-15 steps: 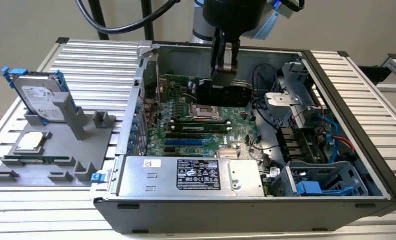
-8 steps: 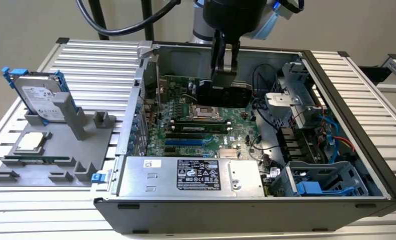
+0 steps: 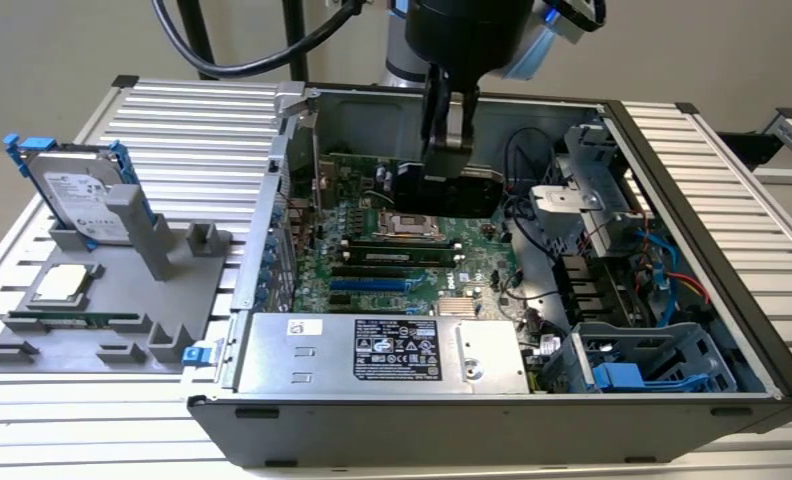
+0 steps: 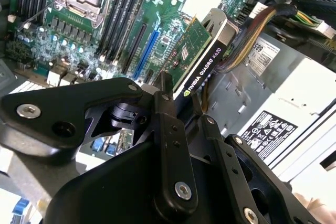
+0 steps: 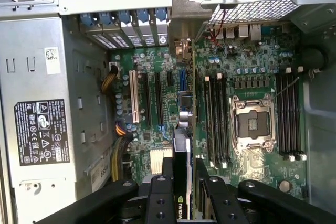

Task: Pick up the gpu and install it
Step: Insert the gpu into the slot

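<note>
The gripper (image 4: 181, 100) hung inside the open computer case (image 3: 716, 190), its fingers (image 5: 160, 195) pinching the gpu (image 4: 197, 51) by its upper edge. The card was held on edge above the motherboard (image 3: 470, 245), between the processor socket (image 5: 253, 120) and the power supply (image 3: 369, 352), with its silver bracket (image 5: 182, 22) toward the row of rear slot openings. In the first wrist view the card's lower edge ran close along the blue slot (image 5: 182, 80), though whether it had touched the slot could not be told.

To seat it well, I judged the card should stay square to the board, its edge lined up along the full length of the slot and the bracket slipped into its rear opening before any push. Pressure should go straight down and evenly; a tilt could jam one end. The yellow cable bundle (image 4: 257, 35) near the card was a snagging risk.

The case lay on a ribbed metal table (image 3: 169, 110). On the exterior view's left a grey holder (image 3: 103, 320) carried a hard drive (image 3: 83, 195) standing upright, a processor chip (image 3: 60, 285) and a memory stick (image 3: 76, 321). A pale wall stood behind.
</note>
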Robot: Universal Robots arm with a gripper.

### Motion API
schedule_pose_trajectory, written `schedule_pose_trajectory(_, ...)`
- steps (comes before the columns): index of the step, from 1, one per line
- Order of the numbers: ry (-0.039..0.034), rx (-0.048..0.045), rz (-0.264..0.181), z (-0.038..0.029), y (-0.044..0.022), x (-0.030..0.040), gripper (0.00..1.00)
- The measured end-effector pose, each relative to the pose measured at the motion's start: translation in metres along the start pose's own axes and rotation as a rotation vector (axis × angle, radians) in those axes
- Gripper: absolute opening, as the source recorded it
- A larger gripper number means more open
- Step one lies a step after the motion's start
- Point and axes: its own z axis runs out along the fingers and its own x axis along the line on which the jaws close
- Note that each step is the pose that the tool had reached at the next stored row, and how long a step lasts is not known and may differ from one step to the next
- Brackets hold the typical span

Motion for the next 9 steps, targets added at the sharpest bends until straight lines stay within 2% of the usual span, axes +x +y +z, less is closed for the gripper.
schedule_pose_trajectory(9,0.0,0.0,0.0,0.0033,0.0,0.0001,0.0)
